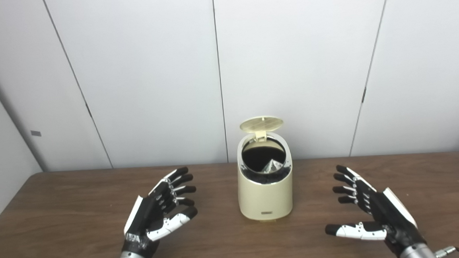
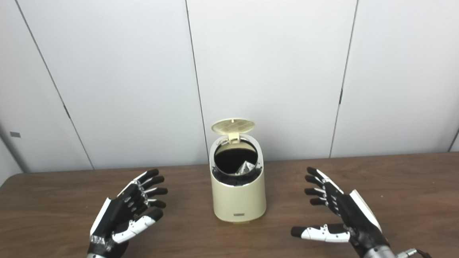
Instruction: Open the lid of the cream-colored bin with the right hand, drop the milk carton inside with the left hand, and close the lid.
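Cream-colored plastic, lid up: the bin point(image 1: 265, 190) stands at the middle of a brown wooden table point(image 1: 59, 219) with its round lid point(image 1: 261, 124) tipped back on the hinge at 12 o'clock, the dark mouth open to the cameras. Inside, toward the 4 o'clock side of the opening, a pale peaked shape shows, which appears to be the top of the milk carton point(image 1: 272, 165); no carton lies on the table. The left hand point(image 1: 158, 209) hovers at the bin's 9 o'clock, well apart from it, fingers spread and holding nothing. The right hand point(image 1: 372, 212) sits at the bin's 4 o'clock, also well apart, palm turned inward, fingers splayed and empty. By this showing the opening and the drop look done, and the step in hand is the last one, closing the lid. That calls for the right hand to rise toward the bin's far edge, come over the upright lid from behind or above, and press it forward and down until it seats on the rim, without shoving the light bin across the table.
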`<state>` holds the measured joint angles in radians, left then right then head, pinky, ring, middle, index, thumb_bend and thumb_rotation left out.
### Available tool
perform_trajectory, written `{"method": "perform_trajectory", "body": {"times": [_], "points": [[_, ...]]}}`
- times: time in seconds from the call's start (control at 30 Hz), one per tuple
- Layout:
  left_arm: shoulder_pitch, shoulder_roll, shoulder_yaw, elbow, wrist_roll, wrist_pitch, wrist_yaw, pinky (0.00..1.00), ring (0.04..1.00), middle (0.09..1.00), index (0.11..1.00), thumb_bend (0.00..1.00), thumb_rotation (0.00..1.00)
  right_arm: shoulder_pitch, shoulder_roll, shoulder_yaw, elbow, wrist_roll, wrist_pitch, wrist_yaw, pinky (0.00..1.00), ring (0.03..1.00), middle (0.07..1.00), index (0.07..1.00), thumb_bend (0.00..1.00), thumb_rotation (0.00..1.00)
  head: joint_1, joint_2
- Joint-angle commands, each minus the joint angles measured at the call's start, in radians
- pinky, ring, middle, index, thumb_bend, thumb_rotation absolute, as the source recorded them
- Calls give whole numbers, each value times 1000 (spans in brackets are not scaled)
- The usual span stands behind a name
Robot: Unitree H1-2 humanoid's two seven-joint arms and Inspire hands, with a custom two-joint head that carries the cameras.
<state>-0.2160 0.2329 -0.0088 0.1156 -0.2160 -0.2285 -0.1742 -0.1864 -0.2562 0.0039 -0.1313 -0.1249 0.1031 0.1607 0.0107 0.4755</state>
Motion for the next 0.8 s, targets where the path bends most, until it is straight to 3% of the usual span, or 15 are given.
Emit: {"method": "perform_trajectory", "body": {"times": [0.0, 0.2, 0.37, 0.6, 0.77], "points": [[-6, 2, 14, 1, 12, -57, -10, 611, 723, 807, 835, 818, 271, -59, -7, 0, -27, -11, -55, -16, 740, 822, 896, 915, 816, 243, -4, 0], [23, -18, 16, 14, 30, -68, -13, 567, 686, 773, 803, 818, 241, -140, -26, 8, -30, -33, -26, 1, 758, 846, 899, 911, 839, 278, -12, -3], [33, -25, 12, 22, 51, -83, -25, 567, 683, 769, 807, 781, 218, -224, -50, 23, 9, -68, -60, 2, 719, 831, 925, 902, 860, 311, -12, -4], [41, -34, 15, 28, 72, -99, -29, 572, 678, 768, 810, 771, 230, -380, -46, 46, -1, -68, 89, 45, 779, 853, 888, 890, 888, 315, -12, -7], [46, -37, 17, 37, 72, -103, -34, 583, 681, 770, 816, 766, 223, -485, -67, 93, 36, -112, 102, 81, 749, 880, 898, 892, 880, 294, -9, -12]]}}
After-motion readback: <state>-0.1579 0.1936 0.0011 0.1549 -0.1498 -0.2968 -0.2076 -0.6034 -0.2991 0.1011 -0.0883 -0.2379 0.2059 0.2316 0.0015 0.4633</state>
